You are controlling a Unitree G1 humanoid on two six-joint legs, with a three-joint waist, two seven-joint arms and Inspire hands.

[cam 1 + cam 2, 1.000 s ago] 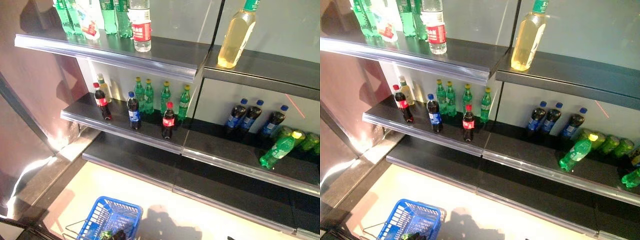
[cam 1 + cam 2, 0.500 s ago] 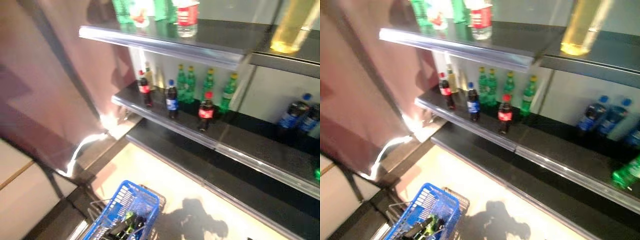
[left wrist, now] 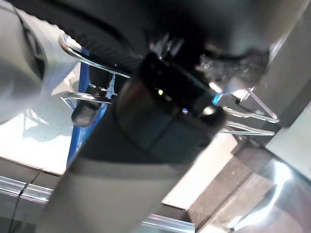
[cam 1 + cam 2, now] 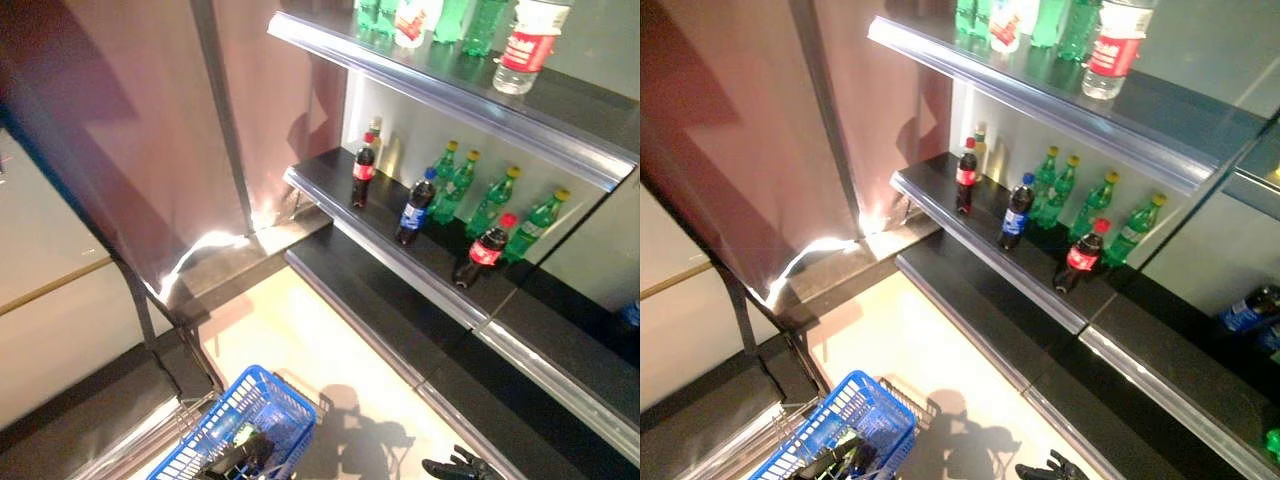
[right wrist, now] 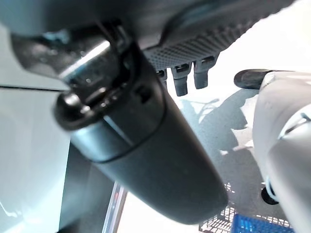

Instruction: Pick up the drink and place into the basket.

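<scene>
Nearest, at the lower edge of the eye views, the blue wire basket (image 4: 228,414) sits over the pale floor (image 4: 320,345), with something dark inside it that cannot be made out. The left hand (image 3: 109,29) shows in its own wrist view right against the basket's metal handle (image 3: 90,54); its fingers are closed round that wire. The right hand (image 4: 455,467) hangs low above the floor, well apart from the basket, its fingers loosely straight and spread, with nothing in them.

The drinks stand farther off on the dark middle shelf (image 4: 385,238). Along its front are a dark cola bottle with a red cap and label (image 4: 363,172), a dark cola bottle with a blue cap and label (image 4: 413,208), and a second red-labelled cola bottle (image 4: 481,254), all upright. Behind them stands a row of green bottles with yellow caps (image 4: 494,196), and a pale bottle (image 4: 378,140) at the corner. On the top shelf (image 4: 450,95) stand a clear water bottle with a red label (image 4: 525,45) and more green bottles (image 4: 478,18).
</scene>
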